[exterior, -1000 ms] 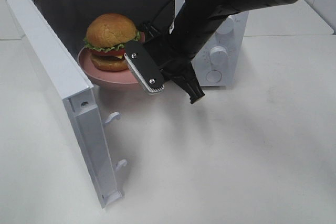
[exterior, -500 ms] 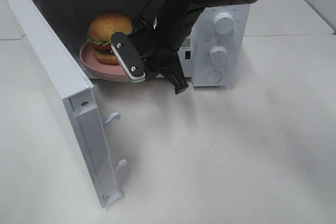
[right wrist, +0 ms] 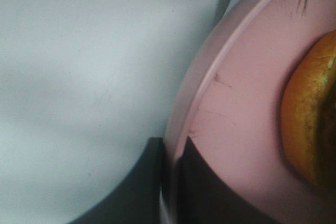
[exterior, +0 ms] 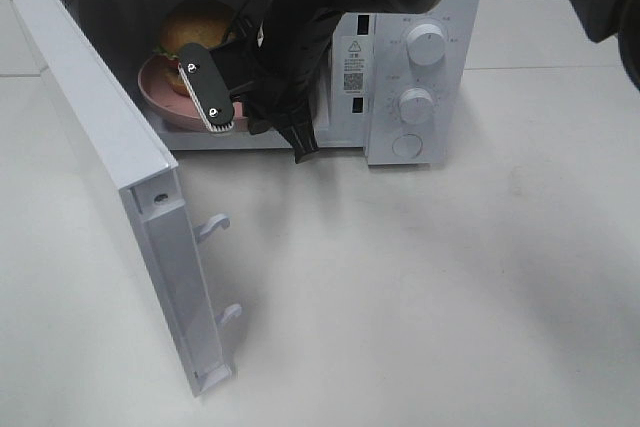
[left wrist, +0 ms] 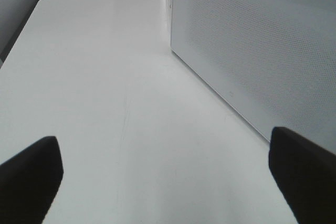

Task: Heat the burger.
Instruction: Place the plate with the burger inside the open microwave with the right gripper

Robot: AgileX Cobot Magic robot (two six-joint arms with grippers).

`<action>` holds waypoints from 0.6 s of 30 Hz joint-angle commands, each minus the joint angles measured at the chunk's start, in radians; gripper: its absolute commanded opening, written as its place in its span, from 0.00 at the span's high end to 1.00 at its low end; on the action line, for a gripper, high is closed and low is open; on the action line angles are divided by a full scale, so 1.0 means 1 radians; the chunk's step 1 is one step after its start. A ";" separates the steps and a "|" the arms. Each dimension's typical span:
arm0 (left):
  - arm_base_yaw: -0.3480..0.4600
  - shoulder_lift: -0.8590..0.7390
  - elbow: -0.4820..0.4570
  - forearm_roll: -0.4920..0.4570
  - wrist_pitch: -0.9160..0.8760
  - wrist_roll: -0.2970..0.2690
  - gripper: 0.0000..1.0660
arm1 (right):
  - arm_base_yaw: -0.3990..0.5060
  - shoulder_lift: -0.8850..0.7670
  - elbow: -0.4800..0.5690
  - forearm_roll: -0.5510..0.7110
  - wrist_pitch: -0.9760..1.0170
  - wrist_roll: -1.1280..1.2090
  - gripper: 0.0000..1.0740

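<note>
Exterior high view: microwave [exterior: 452, 77] at far edge of white table [exterior: 420, 287], door [exterior: 100, 137] swung wide open to the left.

Contents of cavity: burger [exterior: 196, 23] on pink plate [exterior: 152, 85], toward left wall, with plate's front rim close to cavity's front edge. Whether flat on cavity floor or tilted just above it: cannot tell.

Right wrist view: right pincer [right wrist: 170, 184] pressed together on plate's rim, a dark finger on either side of it, bun near the pinch point.

Left wrist view: left pincer [left wrist: 168, 182] spread wide, holding nothing, above bare table beside a dotted white panel, probably door's outer face.

Step in hand, as judged: loading, with plate and burger going into cavity.

Next move, as judged: lower plate until flat and well back from front edge, ease fingers apart, then draw back straight without dragging rim or brushing door. Left to do: door shut, two knobs [exterior: 428, 44] set.
</note>
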 commanded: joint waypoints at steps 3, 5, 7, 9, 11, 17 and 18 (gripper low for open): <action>0.003 -0.005 0.000 -0.007 0.004 -0.007 0.06 | 0.007 0.028 -0.091 -0.038 -0.013 0.021 1.00; 0.003 -0.005 0.000 -0.007 0.004 -0.007 0.06 | 0.007 0.045 -0.119 -0.042 -0.012 0.044 1.00; 0.003 -0.005 0.000 -0.007 0.004 -0.007 0.06 | 0.007 0.064 -0.148 -0.045 -0.005 0.079 1.00; 0.003 -0.005 0.000 -0.007 0.004 -0.007 0.06 | 0.007 0.070 -0.158 -0.050 -0.002 0.096 1.00; 0.003 -0.005 0.000 -0.006 0.004 -0.007 0.06 | 0.007 0.088 -0.180 -0.086 -0.002 0.133 1.00; 0.003 -0.005 0.000 -0.006 0.004 -0.007 0.06 | 0.006 0.092 -0.180 -0.134 0.000 0.126 1.00; 0.003 -0.005 0.000 -0.006 0.004 -0.007 0.06 | 0.006 0.094 -0.180 -0.147 -0.002 0.125 1.00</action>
